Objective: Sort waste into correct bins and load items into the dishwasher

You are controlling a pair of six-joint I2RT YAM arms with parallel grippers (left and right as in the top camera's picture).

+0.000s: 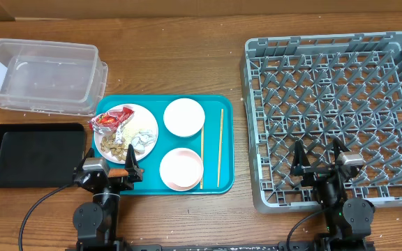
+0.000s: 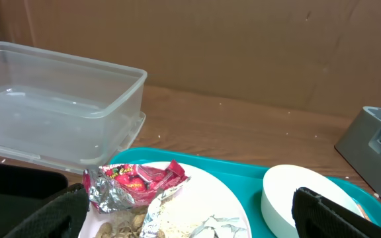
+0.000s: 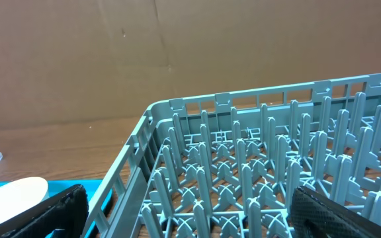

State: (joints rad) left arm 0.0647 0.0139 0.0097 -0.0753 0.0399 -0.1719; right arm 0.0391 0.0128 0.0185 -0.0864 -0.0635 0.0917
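Note:
On the teal tray point(image 1: 165, 183) a white plate point(image 1: 149, 120) holds a red-and-silver wrapper point(image 1: 110, 120), rice point(image 1: 144, 130) and brownish nut bits point(image 1: 114, 145). A white bowl point(image 1: 183, 116), a pale pink bowl point(image 1: 181, 169) and two chopsticks point(image 1: 220, 146) also lie on the tray. My left gripper point(image 1: 110, 162) stands open at the tray's near-left corner, its jaws framing the wrapper point(image 2: 137, 184) and plate point(image 2: 210, 198) from a distance. Over the near edge of the grey dish rack point(image 1: 337, 84), my right gripper point(image 1: 318, 157) is open and holds nothing.
A clear tub point(image 1: 44, 75) sits at the back left, with a black tray point(image 1: 30, 153) in front of it, left of the teal tray. The rack point(image 3: 256, 152) fills the right side of the wooden table. Cables trail from both grippers at the front edge.

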